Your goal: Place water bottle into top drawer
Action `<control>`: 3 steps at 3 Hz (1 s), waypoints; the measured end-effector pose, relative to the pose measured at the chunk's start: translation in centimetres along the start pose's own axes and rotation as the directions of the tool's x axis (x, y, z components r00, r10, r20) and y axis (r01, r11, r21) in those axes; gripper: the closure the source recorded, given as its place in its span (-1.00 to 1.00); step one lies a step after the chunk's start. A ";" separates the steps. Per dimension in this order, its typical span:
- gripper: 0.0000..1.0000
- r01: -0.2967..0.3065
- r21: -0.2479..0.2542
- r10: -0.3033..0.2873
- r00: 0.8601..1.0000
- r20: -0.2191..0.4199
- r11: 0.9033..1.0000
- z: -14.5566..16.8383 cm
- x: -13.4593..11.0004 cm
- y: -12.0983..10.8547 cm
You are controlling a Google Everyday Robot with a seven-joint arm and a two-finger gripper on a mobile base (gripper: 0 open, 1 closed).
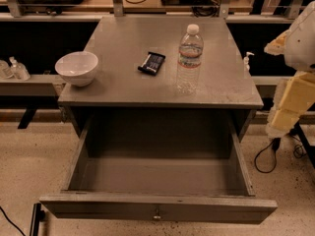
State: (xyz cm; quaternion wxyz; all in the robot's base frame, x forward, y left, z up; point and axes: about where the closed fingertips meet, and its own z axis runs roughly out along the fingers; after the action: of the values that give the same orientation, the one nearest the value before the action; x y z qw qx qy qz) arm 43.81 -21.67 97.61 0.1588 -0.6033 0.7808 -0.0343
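1. The claw (pixel 290 100) hangs at the right edge of the frame, pale yellow under a white arm housing and just off the right side of the cabinet. Nothing shows in its grasp, and it is wide open.
2. Nearest to it, the water bottle (pixel 189 58) stands upright on the right half of the cabinet top (pixel 221 85), cap on. It is well apart from the claw and not yet in the drawer.
3. We judge the bottle close to empty, so it has little weight. Its thin ribbed walls will likely give under a hard squeeze, and its skin looks smooth and slippery. Tall and narrow, it should tip easily if nudged near the cap.
4. We would take hold across the body at the label band or just below it, squarely from the side, not at the cap.
5. The top drawer (pixel 157 206) is pulled wide open across the lower half of the frame, with its knob (pixel 157 214) at front centre. Its inside looks bare and deep.
6. Farther left on the top, a dark packet (pixel 151 62) lies near the bottle, and a white bowl (pixel 77 68) sits at the left edge. Neither blocks an approach from the right.
7. The front edge of the cabinet top overhangs the back of the drawer, so the bottle must come forward past it before it goes down. A small pump bottle (pixel 247 60) stands beyond the cabinet's right edge.
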 end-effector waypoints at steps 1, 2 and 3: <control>-1.00 0.000 0.000 0.000 1.000 0.000 1.000 0.0 0.0 0.0; -1.00 0.005 -0.027 -0.004 0.998 0.055 1.000 0.3 -0.4 -0.4; -1.00 -0.014 -0.034 0.020 0.980 0.199 0.999 1.8 -2.5 -3.4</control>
State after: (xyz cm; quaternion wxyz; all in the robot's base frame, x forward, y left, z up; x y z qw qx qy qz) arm 48.03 -19.97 97.24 0.2266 -0.5996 0.7665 0.0404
